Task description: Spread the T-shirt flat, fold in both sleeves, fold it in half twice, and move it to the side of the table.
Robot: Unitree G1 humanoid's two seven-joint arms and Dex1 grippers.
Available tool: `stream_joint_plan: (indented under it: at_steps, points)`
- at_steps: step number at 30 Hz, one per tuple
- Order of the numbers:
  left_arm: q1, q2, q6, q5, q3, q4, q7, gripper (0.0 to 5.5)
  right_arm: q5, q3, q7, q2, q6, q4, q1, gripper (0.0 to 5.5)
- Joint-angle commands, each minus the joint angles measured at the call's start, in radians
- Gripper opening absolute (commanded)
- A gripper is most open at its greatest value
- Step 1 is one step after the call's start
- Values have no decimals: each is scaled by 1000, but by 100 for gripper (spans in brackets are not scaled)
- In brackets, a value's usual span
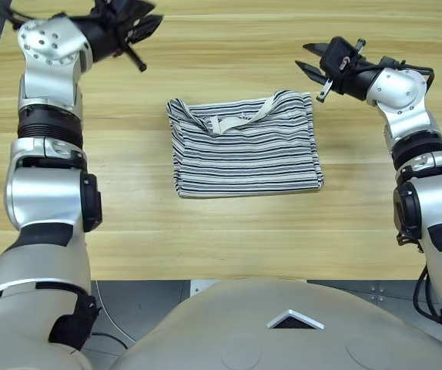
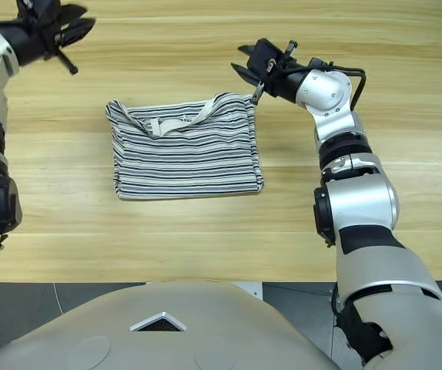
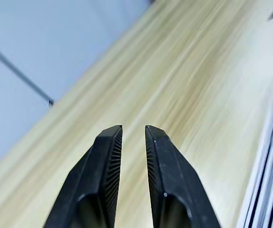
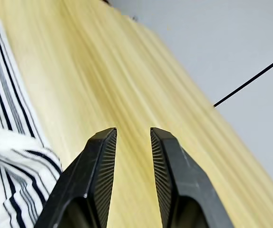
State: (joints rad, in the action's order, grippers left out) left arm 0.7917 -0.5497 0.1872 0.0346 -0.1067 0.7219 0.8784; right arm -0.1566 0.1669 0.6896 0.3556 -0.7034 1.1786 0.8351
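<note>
The T-shirt (image 1: 244, 146) is folded into a compact, roughly rectangular packet, striped dark on pale grey. Its near edge is a tidy stack of layers, and the pale neckband shows along its far edge. It lies flat in the middle of the wooden worktop (image 1: 205, 247), between the two hands. Its far right corner lies just beside the right hand (image 1: 307, 58), whose fingers are slightly parted and hold nothing. The shirt sits well apart from the left hand (image 3: 133, 128), nearer than it and towards the right hand. The left hand is likewise slightly parted and empty.
</note>
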Motion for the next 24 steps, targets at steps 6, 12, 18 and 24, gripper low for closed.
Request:
stream_joint_plan:
  at_steps: [6,12,18,24]
  points:
    - [-378,-9,-273,-14,-204,-736,93,90,21,10,95,-24,-39,-94,-4,130]
    - [-406,37,-324,-19,-271,-770,93,90,7,55,151,-72,-25,-137,-11,130]
    - [-359,128,-255,-73,-321,-491,67,90,-41,106,155,-95,-15,-103,22,130]
    - [-344,177,-153,-157,-379,-220,74,90,-69,138,182,-99,-18,-84,30,130]
